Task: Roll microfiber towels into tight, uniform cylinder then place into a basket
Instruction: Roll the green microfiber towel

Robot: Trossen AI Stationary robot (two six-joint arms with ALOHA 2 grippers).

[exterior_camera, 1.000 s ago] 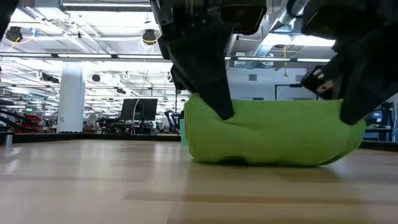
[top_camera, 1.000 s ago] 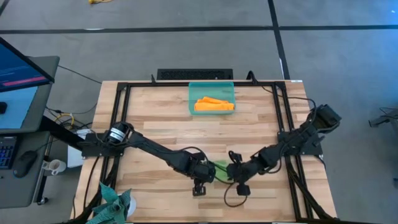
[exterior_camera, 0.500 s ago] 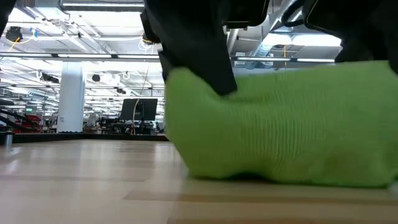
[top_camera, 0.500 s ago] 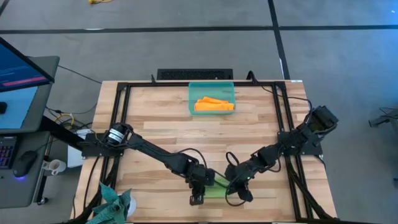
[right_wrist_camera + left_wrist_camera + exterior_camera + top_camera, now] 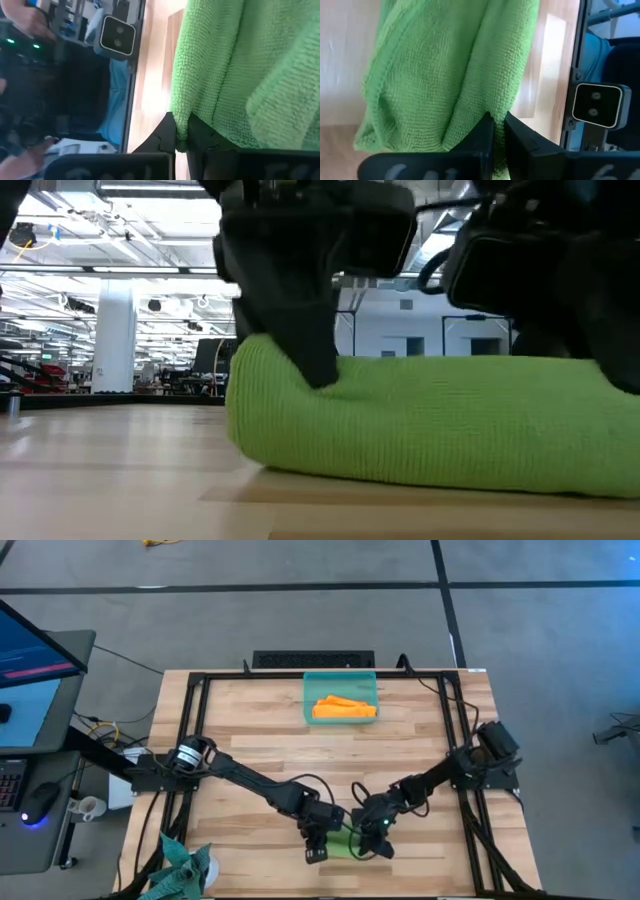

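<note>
The lime green towel (image 5: 430, 435) lies on the table near its near edge as a long, loosely rolled bundle, resting on its underside; it also shows in the high view (image 5: 345, 843). My left gripper (image 5: 318, 846) is shut on the bundle's left end and my right gripper (image 5: 373, 840) on its right end. The orange towel (image 5: 344, 708) lies bunched inside the teal basket (image 5: 308, 690) at the table's far middle. My left gripper pinches a fold of the green towel (image 5: 492, 102) between its two fingers, at the bundle's left end. The fingers (image 5: 310, 350) come from above, pointing down. The bundle lies on the table under them. My right gripper pinches a folded edge of the green towel (image 5: 181, 112) between its two fingers, at the bundle's right end. It comes from above. The towel lies on the table, slack between the two grippers.
A small camera block (image 5: 597, 107) stands at the table's near edge close to the towel. A dark teal-grey plant stands at the near left corner. Bare wood (image 5: 260, 740) lies between the towel and the basket.
Both grippers have gone toward the table's near edge, keeping hold of the green towel. The towel has come along with them and now lies lower and longer on the table.
</note>
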